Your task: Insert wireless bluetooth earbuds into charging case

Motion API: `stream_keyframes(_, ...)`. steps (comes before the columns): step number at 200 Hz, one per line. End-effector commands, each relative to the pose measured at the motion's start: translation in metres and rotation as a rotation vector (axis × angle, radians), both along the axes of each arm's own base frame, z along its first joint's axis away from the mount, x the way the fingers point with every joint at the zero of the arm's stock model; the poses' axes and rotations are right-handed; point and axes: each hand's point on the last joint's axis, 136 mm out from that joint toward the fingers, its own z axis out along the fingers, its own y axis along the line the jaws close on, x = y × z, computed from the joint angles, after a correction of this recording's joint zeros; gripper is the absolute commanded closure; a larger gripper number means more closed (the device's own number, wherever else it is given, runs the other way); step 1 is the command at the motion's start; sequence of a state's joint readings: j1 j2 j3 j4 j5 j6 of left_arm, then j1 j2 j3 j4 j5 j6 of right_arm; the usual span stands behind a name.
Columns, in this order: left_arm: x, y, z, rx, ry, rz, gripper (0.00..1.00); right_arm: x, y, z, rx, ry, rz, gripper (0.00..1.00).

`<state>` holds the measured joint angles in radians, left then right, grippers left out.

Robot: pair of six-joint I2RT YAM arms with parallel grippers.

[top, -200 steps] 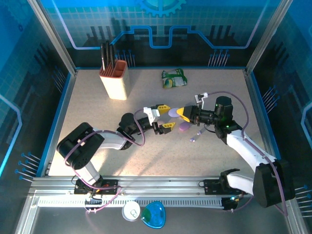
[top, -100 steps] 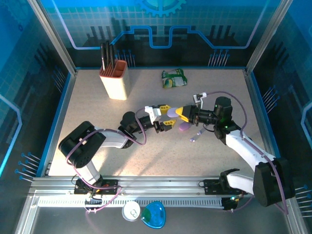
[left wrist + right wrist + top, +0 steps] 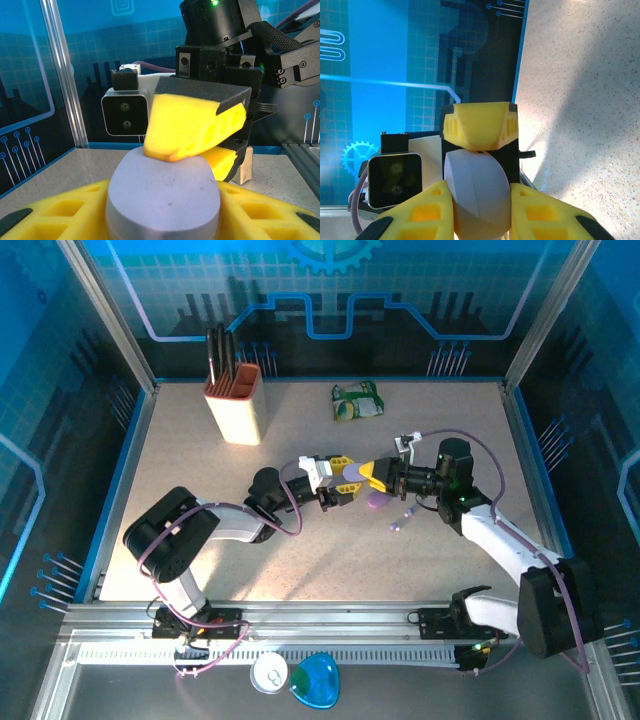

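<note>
**Both grippers at one lilac case, earbuds loose on the table**

Lilac pebble-shaped plastic charging case [image 3: 353,472] looks lifted off the speckled beige table [image 3: 200,460], mid-air between the two arms. Right gripper [image 3: 373,476] is clamped on it: in the right wrist view its yellow foam fingers [image 3: 422,212] press both flanks of the case. Left gripper [image 3: 344,477] meets the case from the opposite end, turned a quarter against the right one. Its fingers [image 3: 55,210] sit around the other two sides, still part open, so it isn't closed on the case yet.

Likely reason for the second gripper: one arm steadies the body while the other takes it over or works the lid. Thin seam visible, but can't tell which.

Tiny pale stubby plastic earbuds [image 3: 398,525] lie loose on the table near the case, on its right-arm side and nearer the bases. None are in the case, and they are too small to tell colours. Second lilac rounded piece [image 3: 378,500] lies on the table just beside the case, same side; lid or another case, can't tell. Tan knife block [image 3: 236,405] and green crumpled packet [image 3: 358,400] sit well apart from the case toward the far edge, out of play.

Judgement: early stage, the case must be opened and steadied before any bud goes in. Crossed grips could twist the case out
</note>
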<state>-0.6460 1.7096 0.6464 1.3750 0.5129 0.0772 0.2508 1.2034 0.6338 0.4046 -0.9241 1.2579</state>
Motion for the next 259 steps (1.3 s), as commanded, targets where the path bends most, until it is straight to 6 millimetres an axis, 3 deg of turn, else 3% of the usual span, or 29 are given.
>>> stream_keyframes(1, -0.001, -0.003, 0.007, -0.019, -0.019, -0.025, 0.53, -0.005, 0.005, 0.002, 0.010, -0.002, 0.035, 0.91)
stream_keyframes(95, 0.000, -0.003, -0.001, 0.001, -0.030, -0.023, 0.50, -0.006, 0.005, 0.006, 0.027, 0.007, 0.037, 0.91)
stream_keyframes(177, -0.002, -0.004, 0.002, -0.005, -0.027, -0.037, 0.66, -0.004, 0.006, 0.001, 0.026, 0.030, 0.038, 0.89)
stream_keyframes(188, -0.002, -0.004, 0.003, -0.010, -0.019, -0.037, 0.68, -0.003, 0.006, 0.000, 0.022, 0.033, 0.034, 0.84)
stream_keyframes(231, 0.006, 0.004, 0.005, -0.047, 0.066, 0.010, 0.71, 0.005, -0.003, 0.004, -0.022, -0.037, -0.014, 0.41)
stream_keyframes(259, 0.004, 0.013, 0.005, -0.076, 0.166, -0.009, 0.72, 0.005, -0.013, 0.009, -0.154, -0.221, -0.024, 0.27)
